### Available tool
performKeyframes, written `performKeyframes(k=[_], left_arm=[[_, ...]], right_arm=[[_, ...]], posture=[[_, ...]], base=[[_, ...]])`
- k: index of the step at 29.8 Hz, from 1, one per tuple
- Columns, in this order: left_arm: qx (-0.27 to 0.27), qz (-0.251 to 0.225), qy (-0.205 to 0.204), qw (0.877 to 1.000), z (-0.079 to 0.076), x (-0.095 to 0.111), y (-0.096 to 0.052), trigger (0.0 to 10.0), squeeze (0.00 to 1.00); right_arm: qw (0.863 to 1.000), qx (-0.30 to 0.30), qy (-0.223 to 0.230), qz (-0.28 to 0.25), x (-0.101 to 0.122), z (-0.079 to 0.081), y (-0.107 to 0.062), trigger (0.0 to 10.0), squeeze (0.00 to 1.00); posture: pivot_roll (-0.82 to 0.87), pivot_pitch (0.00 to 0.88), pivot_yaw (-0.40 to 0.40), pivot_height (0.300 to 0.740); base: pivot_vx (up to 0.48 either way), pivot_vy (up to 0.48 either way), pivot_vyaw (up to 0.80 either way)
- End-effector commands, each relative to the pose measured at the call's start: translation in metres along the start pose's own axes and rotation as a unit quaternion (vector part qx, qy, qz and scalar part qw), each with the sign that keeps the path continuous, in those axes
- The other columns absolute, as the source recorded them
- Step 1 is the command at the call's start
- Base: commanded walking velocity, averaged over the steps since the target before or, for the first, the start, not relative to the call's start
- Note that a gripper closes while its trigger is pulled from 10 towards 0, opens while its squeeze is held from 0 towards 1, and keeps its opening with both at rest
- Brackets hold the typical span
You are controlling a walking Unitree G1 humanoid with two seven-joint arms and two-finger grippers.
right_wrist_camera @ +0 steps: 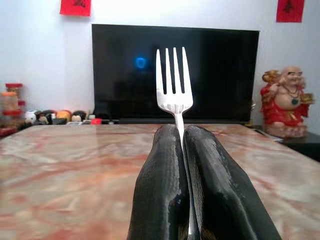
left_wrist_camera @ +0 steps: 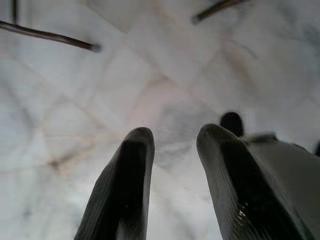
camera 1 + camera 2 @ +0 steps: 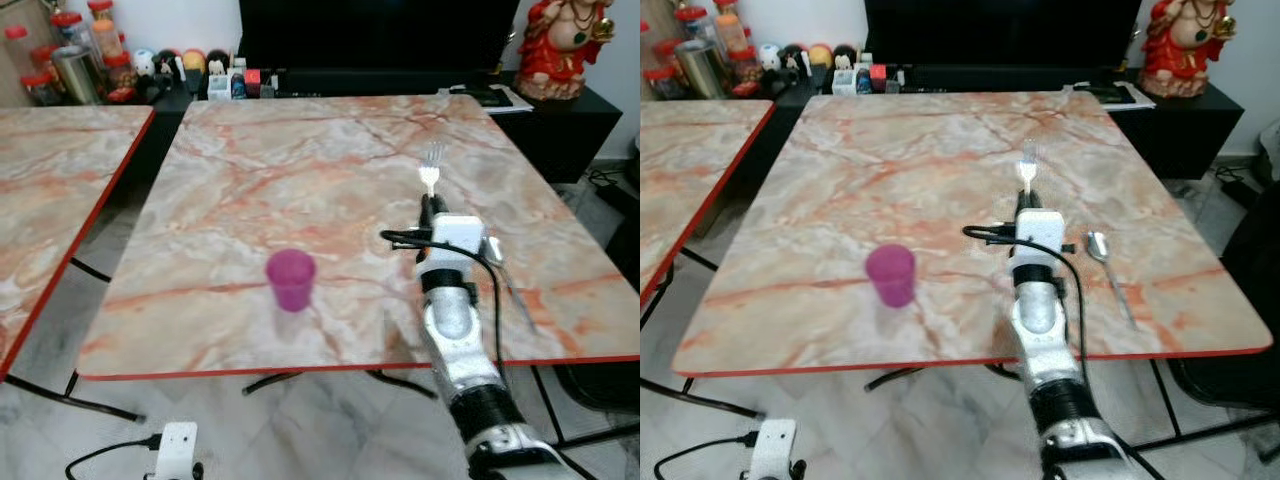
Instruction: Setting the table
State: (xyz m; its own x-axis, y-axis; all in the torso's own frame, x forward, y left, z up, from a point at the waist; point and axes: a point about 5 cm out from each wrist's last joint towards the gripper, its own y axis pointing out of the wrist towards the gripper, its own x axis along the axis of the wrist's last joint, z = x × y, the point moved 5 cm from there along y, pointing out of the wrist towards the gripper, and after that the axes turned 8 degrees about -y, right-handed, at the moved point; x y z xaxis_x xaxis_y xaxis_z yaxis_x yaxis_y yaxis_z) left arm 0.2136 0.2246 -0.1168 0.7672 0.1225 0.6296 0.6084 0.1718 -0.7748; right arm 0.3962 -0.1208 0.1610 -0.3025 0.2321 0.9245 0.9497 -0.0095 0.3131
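Your right gripper [image 3: 1021, 203] reached out over the marble table [image 3: 300, 180], fingers pinched on a fork [image 1: 173, 82] with its tines pointing away. You were probably mid-placement, so the next move called for lowering it flat beside the spoon [image 3: 1107, 265], with the purple cup [image 3: 290, 279] well apart. Your left gripper [image 2: 172, 170] hung over the floor, fingers apart.

On the counter [image 3: 940, 150], a cup [image 3: 890, 274] stands left of the right pincer [image 3: 1026, 203], which holds a fork [image 3: 1027, 170]. A spoon [image 3: 1105, 262] seemingly lies just right.
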Motion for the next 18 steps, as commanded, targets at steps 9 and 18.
performKeyframes(k=[9, 18], left_arm=[[0.000, 0.016, -0.003, 1.000, -0.0022, -0.0104, -0.0015, 10.0, 0.00], [0.000, 0.016, -0.004, 1.000, -0.0036, -0.0100, -0.0013, 10.0, 0.00]], right_arm=[[1.000, -0.010, -0.008, -0.002, 0.0015, -0.0091, 0.0022, 10.0, 0.00], [1.000, -0.006, -0.007, -0.003, 0.0020, -0.0082, 0.0025, 10.0, 0.00]], posture=[[-0.01, 0.051, 0.016, 0.740], [0.00, 0.049, 0.010, 0.740]], base=[[0.000, 0.480, 0.00], [0.000, 0.480, 0.00]])
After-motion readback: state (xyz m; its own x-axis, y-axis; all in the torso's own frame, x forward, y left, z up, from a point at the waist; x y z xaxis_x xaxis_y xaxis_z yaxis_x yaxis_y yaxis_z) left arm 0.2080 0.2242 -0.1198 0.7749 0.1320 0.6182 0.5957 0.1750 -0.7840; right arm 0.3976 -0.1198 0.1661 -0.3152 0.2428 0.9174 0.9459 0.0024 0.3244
